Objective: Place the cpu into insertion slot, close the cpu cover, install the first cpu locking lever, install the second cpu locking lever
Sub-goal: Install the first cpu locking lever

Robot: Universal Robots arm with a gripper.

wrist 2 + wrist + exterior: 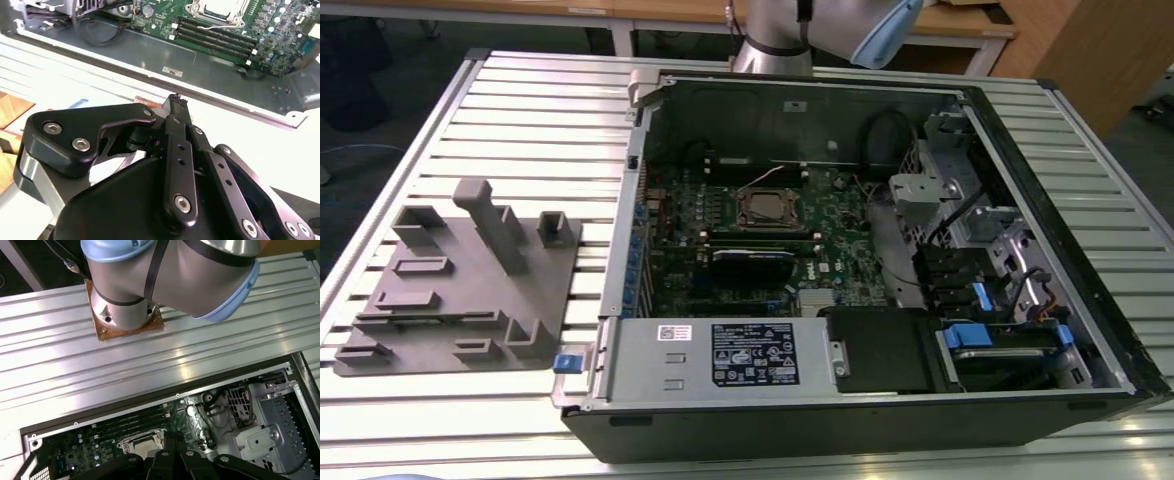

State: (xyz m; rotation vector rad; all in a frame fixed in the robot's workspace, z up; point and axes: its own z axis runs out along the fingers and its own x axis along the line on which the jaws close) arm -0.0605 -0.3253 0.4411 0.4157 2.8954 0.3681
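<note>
— Chip (146,442)?
— Lying pale side up in the socket (767,208), on the green board (841,215) inside the open computer case (801,120).
— Next to it?
— Long black memory slots (215,37), just beside the socket.
— Gripper (175,100)?
— Tips pressed together, pinching nothing; hanging well apart from the chip, up above the case.
— Beyond the case?
— Slatted table (520,110) underneath; grey fixture (454,290) beside it, toward the exterior view's left; arm's base (125,315) standing on the table.

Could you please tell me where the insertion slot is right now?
In the exterior view, the insertion slot sits on the green board inside the open case, beside the long memory slots.
</note>
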